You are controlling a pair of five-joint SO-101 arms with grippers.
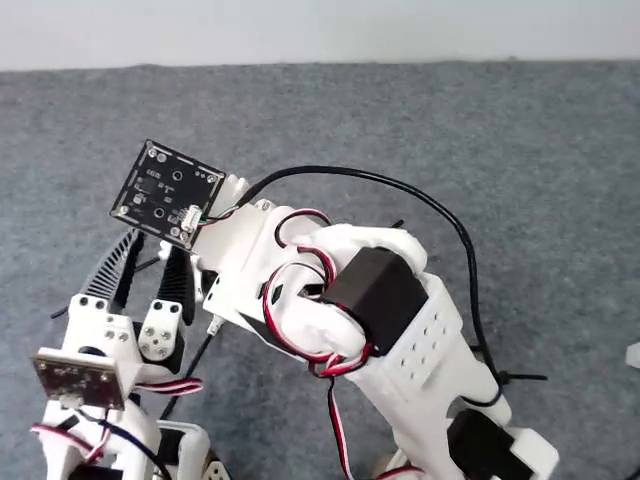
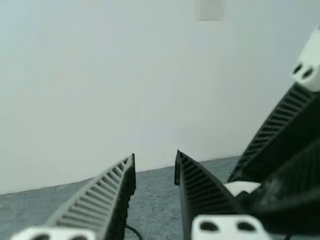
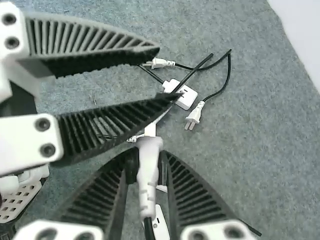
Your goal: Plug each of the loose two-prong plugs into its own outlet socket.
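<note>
My right gripper (image 3: pixel 149 156) is shut on a white two-prong plug (image 3: pixel 148 172), prongs pointing away from the wrist, black cable trailing back. Farther off on the grey carpet lies a white outlet block (image 3: pixel 181 94). A loose white plug (image 3: pixel 194 118) on a black cable lies just beside it, and another white plug (image 3: pixel 161 63) lies beyond. My left gripper (image 3: pixel 167 75) hangs open above the carpet, close in front of the right one; its fingers (image 2: pixel 107 200) point towards a pale wall. In the high view the left gripper (image 1: pixel 155 252) sits beside the right arm's wrist (image 1: pixel 240 250), which hides the held plug.
Grey carpet (image 1: pixel 520 150) covers the whole table, with open room at the back and right. Black cables (image 3: pixel 222 80) loop around the outlet block. The right arm's body (image 1: pixel 400 320) and its thick black cable (image 1: pixel 450 230) cross the middle. A small white part (image 3: pixel 157 220) lies under the held plug.
</note>
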